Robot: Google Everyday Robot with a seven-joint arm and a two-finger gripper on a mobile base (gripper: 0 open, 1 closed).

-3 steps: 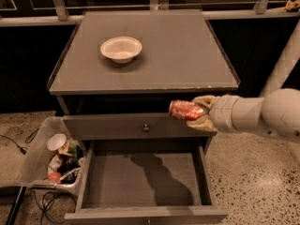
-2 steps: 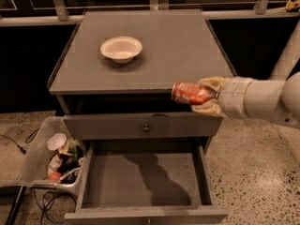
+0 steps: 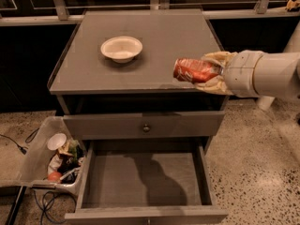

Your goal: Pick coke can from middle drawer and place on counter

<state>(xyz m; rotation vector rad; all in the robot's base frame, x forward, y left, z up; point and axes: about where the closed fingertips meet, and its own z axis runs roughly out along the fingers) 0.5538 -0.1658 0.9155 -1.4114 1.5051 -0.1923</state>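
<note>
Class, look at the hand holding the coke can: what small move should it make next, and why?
Probably move further back over the counter. The hand grips the coke can lying sideways, above the counter's front corner, well apart from the white bowl, with the middle drawer open and empty below.

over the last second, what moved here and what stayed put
The gripper, shut on the coke can and holding it on its side, has risen from in front of the closed drawer front to the level of the counter, at its front right edge. Nothing was grasped or released. The white bowl stayed on the counter, the middle drawer stayed pulled out, and the bin did not move.
</note>
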